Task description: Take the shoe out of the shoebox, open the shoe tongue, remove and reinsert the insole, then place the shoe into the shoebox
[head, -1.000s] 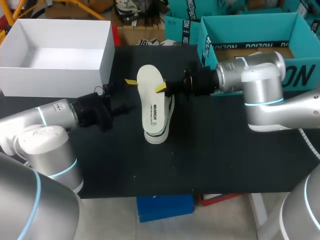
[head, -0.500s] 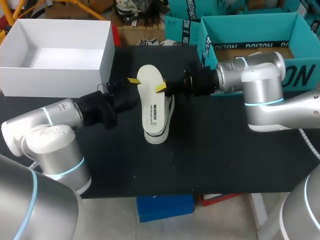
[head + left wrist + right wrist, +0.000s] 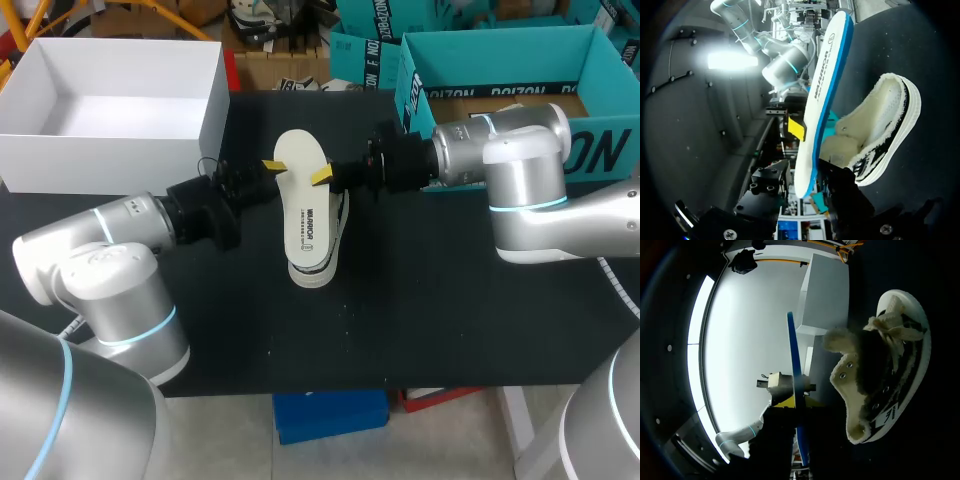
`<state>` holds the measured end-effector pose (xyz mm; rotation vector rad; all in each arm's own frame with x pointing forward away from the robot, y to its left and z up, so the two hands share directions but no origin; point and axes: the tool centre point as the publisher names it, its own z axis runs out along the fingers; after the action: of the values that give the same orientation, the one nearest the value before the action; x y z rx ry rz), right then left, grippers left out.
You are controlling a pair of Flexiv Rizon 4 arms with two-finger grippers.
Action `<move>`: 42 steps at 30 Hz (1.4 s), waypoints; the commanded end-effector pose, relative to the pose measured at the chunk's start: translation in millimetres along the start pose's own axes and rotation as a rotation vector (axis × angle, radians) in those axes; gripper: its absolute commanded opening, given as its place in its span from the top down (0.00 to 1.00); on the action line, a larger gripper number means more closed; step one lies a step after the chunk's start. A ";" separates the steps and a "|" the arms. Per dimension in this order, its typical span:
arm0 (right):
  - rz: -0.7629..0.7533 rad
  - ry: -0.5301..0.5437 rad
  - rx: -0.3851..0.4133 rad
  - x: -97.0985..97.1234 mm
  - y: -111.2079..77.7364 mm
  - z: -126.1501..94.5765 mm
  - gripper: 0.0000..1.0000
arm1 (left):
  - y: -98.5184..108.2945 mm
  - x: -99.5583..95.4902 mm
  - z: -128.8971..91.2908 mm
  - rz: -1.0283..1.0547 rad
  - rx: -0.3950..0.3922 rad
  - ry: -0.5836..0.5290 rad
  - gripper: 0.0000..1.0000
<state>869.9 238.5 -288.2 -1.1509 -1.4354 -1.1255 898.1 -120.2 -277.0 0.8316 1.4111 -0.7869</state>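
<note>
the insole (image 3: 302,190) is hanging flat in the air above the shoe (image 3: 312,270), white face up and blue underside down. the shoe is lying on the black table (image 3: 450,310) near its middle, directly under the insole. its fleecy mouth is gaping wide in both wrist views.

the right gripper (image 3: 325,178) is pinching the insole's right edge, one yellow tip sitting on the white face, and the right wrist view is showing the thin blue edge running between its fingers. the left gripper (image 3: 268,170) is sitting at the insole's left edge. the left wrist view has the insole edge-on just ahead of it, but i cannot tell whether it has closed on the insole.

the white shoebox (image 3: 212,110) is standing open and empty at the table's far left corner, well apart from the shoe.

judging by this, the shoe is out, its opening is looking spread, and the insole is out. what is remaining is sliding the insole back in and returning the shoe to the shoebox.
</note>
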 end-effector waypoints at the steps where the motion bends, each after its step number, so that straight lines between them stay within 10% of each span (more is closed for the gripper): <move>1: 0.001 0.000 0.002 -0.7 1.0 1.0 1.00 | -1.3 4.4 3.0 -0.001 -0.006 0.005 0.94; 11: 0.001 -0.001 0.000 -0.4 1.4 0.9 1.00 | -4.4 10.0 2.6 -0.018 0.022 0.025 1.00; 12: 0.003 -0.001 -0.001 -0.4 1.6 0.8 0.67 | -4.4 10.4 1.9 -0.020 0.025 0.037 1.00; 13: 0.005 -0.001 -0.004 -0.3 1.9 0.4 0.00 | -4.9 11.0 0.4 -0.026 0.031 0.049 1.00; 26: 0.028 -0.095 -0.101 11.1 -19.7 -30.1 0.00 | -21.7 16.5 -40.6 -0.015 0.124 0.308 1.00; 42: 0.239 -0.379 -0.417 52.3 -97.2 -70.7 0.00 | -40.1 27.4 -86.2 -0.018 0.243 0.468 1.00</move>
<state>819.2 172.7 -254.3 -1.5873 -1.3455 -1.0342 824.5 -75.0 -310.2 1.1895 1.6933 -0.8494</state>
